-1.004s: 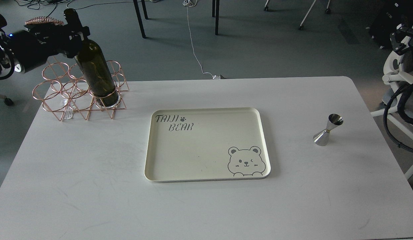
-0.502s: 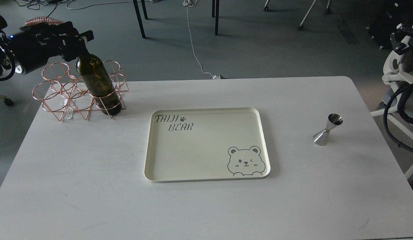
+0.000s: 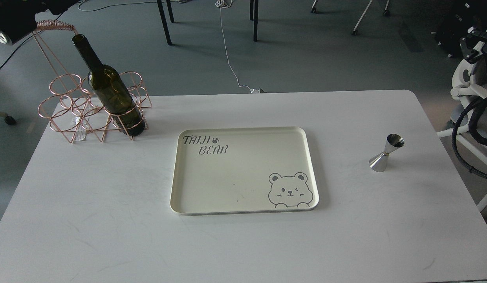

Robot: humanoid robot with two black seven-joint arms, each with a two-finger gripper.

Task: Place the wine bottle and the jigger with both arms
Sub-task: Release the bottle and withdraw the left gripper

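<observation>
Wine bottle [image 3: 112,92] — apparently unlabelled | tray [image 3: 243,204] — "TAIJI BEAR" | jigger [image 3: 385,154] plain

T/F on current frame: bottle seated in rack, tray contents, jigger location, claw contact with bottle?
1. The wine bottle stands in a ring of the copper wire rack. True.
2. The jigger sits inside the cream tray. False: it stands on the white table, right of the tray and apart from it.
3. The tray holds no objects, only printed bear artwork. True.
4. A claw grips the bottle's neck. False: nothing touches the bottle; no claw is visible.
</observation>
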